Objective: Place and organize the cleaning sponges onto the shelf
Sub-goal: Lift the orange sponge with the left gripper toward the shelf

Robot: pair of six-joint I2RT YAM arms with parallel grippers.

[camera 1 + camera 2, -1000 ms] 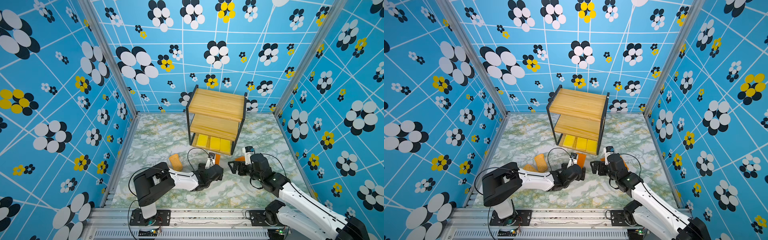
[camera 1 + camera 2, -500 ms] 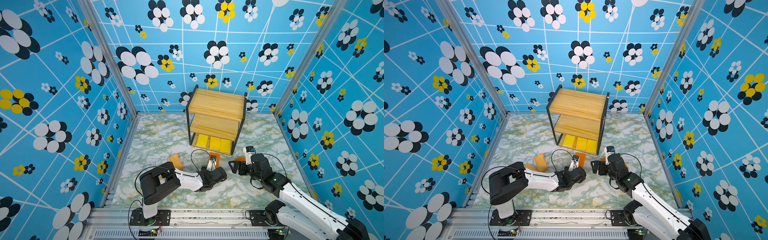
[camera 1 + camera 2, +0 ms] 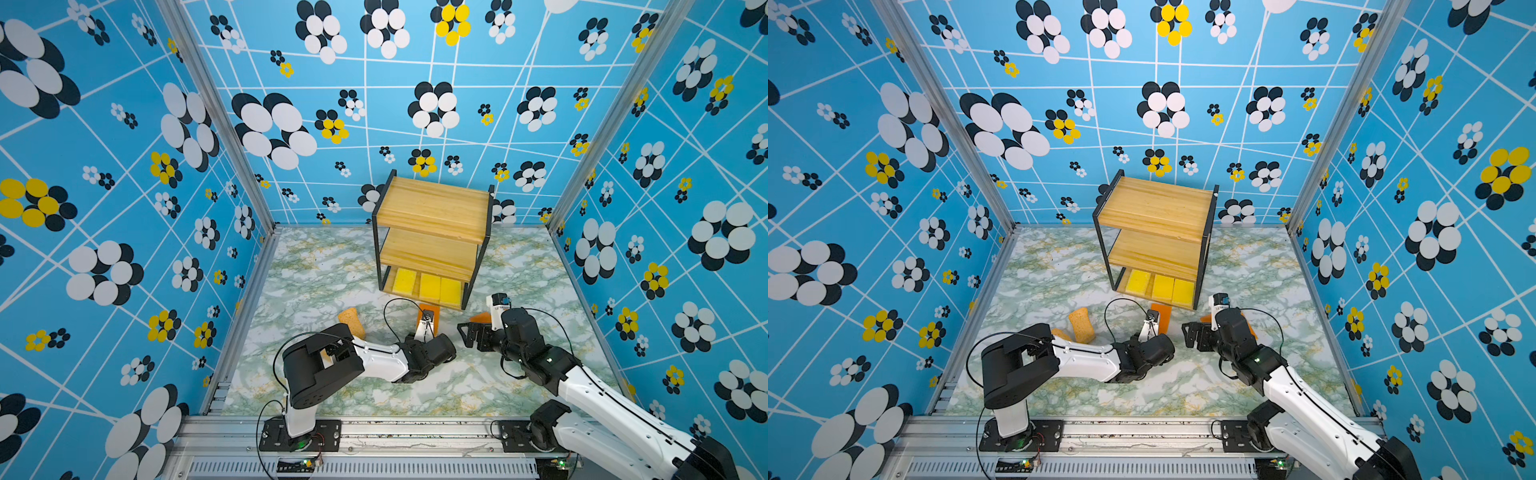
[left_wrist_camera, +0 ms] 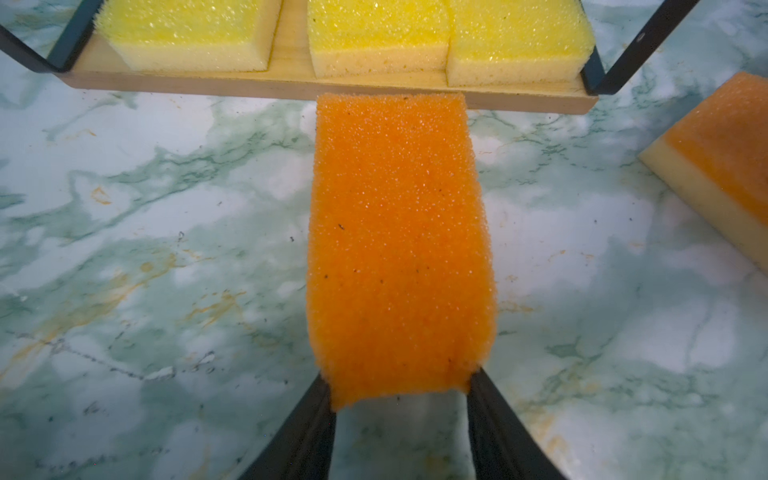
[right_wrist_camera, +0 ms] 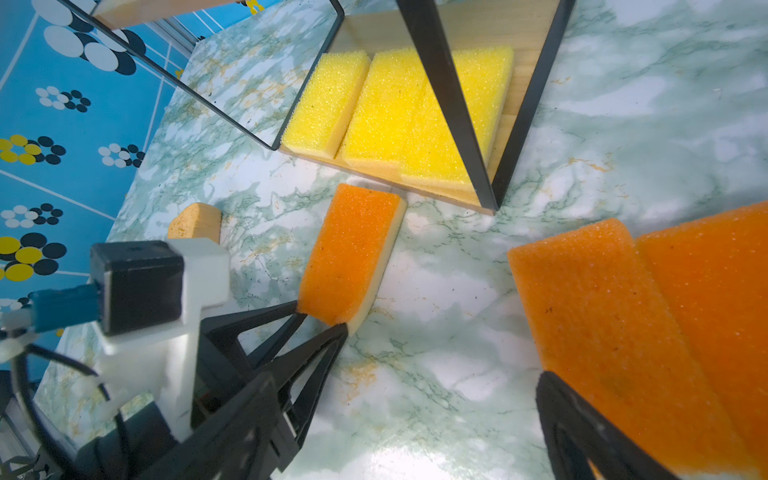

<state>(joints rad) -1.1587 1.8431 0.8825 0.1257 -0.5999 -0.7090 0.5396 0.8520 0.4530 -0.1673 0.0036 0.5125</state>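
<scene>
Walls: blue floral; floor: green marble; left tool: pinching orange sponge

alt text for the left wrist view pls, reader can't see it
An orange sponge is pinched at its near end by the black jaws of the left gripper and stretches toward the front edge of the shelf. Three yellow sponges sit in a row on the lowest board, and a second orange sponge lies on the marble tabletop.

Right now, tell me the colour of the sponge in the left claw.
The sponge is orange; best in the left wrist view.
</scene>
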